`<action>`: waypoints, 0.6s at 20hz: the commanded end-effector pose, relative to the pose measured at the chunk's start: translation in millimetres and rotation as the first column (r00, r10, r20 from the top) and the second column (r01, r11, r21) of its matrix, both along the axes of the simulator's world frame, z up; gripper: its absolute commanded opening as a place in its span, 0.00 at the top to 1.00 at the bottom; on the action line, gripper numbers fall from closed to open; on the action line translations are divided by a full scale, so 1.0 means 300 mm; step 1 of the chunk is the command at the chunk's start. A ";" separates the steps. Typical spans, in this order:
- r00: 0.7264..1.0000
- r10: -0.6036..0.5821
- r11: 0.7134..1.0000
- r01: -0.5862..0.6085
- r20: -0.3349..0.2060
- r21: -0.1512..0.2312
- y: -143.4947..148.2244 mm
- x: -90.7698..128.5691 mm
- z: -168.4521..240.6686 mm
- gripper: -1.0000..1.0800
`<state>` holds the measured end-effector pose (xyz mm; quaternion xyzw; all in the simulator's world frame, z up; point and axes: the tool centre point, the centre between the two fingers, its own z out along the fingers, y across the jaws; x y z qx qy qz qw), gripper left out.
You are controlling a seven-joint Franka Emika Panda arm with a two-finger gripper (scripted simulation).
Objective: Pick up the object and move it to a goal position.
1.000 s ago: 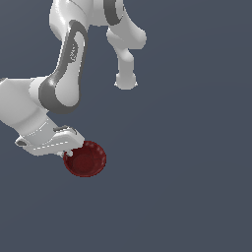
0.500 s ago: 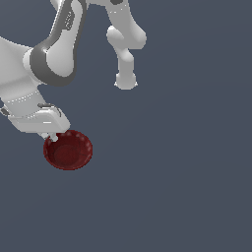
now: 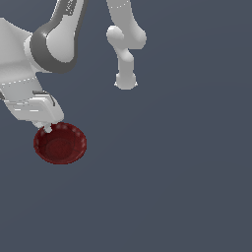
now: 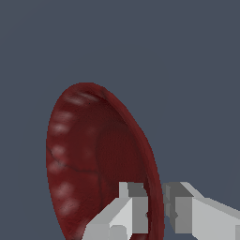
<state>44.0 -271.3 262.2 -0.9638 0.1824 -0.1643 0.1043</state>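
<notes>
One dark red bowl (image 3: pixel 60 143) with a scalloped, ribbed rim is the only loose object in view. There is also one white robot arm (image 3: pixel 54 39) and its one hand (image 3: pixel 47 129).

In the exterior view the bowl sits low toward the exterior view's left, shown against a plain slate-grey background (image 3: pixel 187 187). No edge, corner or shadow shows there, so it cannot be told whether the bowl rests on a surface or hangs clear of it. The bowl's open side faces the camera, slightly tilted, with its ribbed inner wall visible all the way round.

The hand comes down from the arm's pale wrist block onto the bowl's upper rim, on the side nearer the exterior view's left. Only a short stub of finger shows there, touching the rim.

The wrist view makes the grip plainer. Two fingers (image 4: pixel 124 213) are seen, one inside the bowl (image 4: pixel 93 159) and one outside its wall, with the dark red rim running between them. Both fingers lie against the rim, so the hand is clenched on the bowl's edge, grasping it. From this camera the bowl appears edge-on and steeply foreshortened, its scallops showing as a row of pale highlights along the far inner wall.
</notes>
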 end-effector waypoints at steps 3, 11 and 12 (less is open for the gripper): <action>1.000 -0.006 1.000 0.006 0.002 -0.002 -0.001 -0.003 0.005 1.00; 1.000 -0.007 1.000 0.007 0.001 -0.002 0.026 0.010 0.084 1.00; 1.000 -0.007 1.000 0.007 0.001 -0.002 0.028 0.012 0.091 1.00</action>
